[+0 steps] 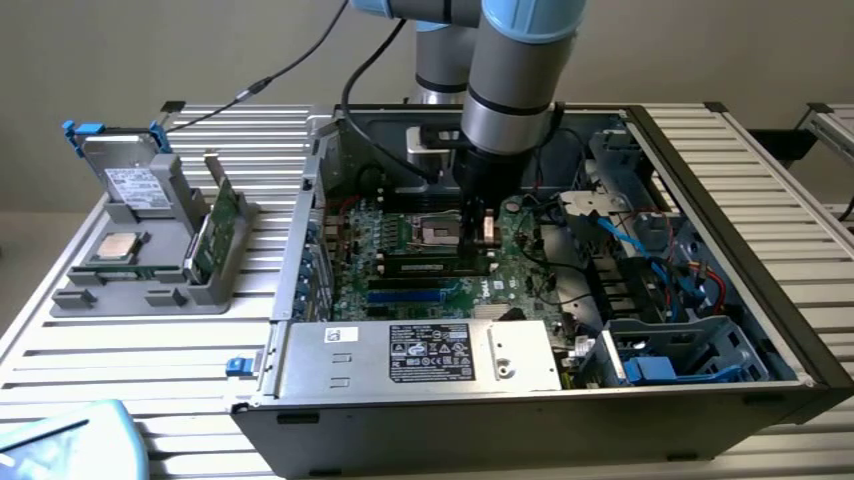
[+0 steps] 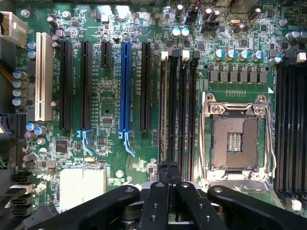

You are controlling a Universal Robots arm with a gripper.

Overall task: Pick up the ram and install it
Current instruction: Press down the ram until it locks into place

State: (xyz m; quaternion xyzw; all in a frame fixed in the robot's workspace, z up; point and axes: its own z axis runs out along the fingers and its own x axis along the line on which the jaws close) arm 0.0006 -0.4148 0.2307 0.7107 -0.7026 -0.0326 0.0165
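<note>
Gripper: black two-fingered gripper (image 2: pixel 169 175) is hanging over the green motherboard (image 2: pixel 110 72), fingers pressed together, holding nothing.
Slots: black memory slots (image 2: pixel 178 105) are running lengthwise away from the fingertips, beside the silver square processor socket (image 2: pixel 236 139).
Ram: long thin green circuit-board stick (image 1: pixel 218 232) is standing on edge in a memory slot beside the processor socket, inside the black computer case (image 1: pixel 747 300), long axis pointing left to right in the exterior view.

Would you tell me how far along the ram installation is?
The ram already stands in a slot beside the empty socket. The shut hand is at one end of it. Left: full seating, which I cannot confirm from here.
</note>
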